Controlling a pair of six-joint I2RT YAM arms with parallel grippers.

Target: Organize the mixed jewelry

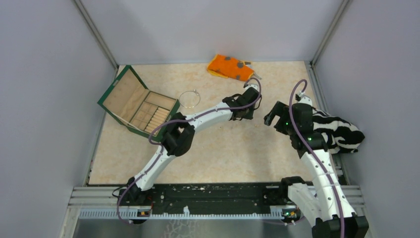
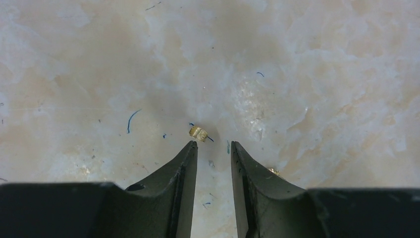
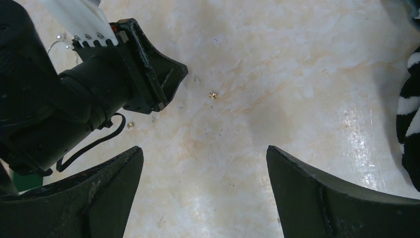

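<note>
Bead [image 2: 198, 133] lies just ahead of left jaws

Tiny and gold, it rests on the marbled tabletop [image 2: 322, 74] just beyond the tip of one finger of the left gripper [image 2: 213, 146]. Those jaws are a narrow way apart with nothing between them. A second gold piece [image 2: 273, 171] peeks out against the outer edge of the other finger. The wire bangle [image 1: 189, 98] lies flat well away from these jaws, near the open green box [image 1: 136, 101]. The right gripper [image 3: 203, 153] hangs close by, jaws spread wide and empty. The striped cloth [image 3: 411, 109] sits off its outer side, the orange cloth [image 1: 230, 66] beyond both grippers.
</note>
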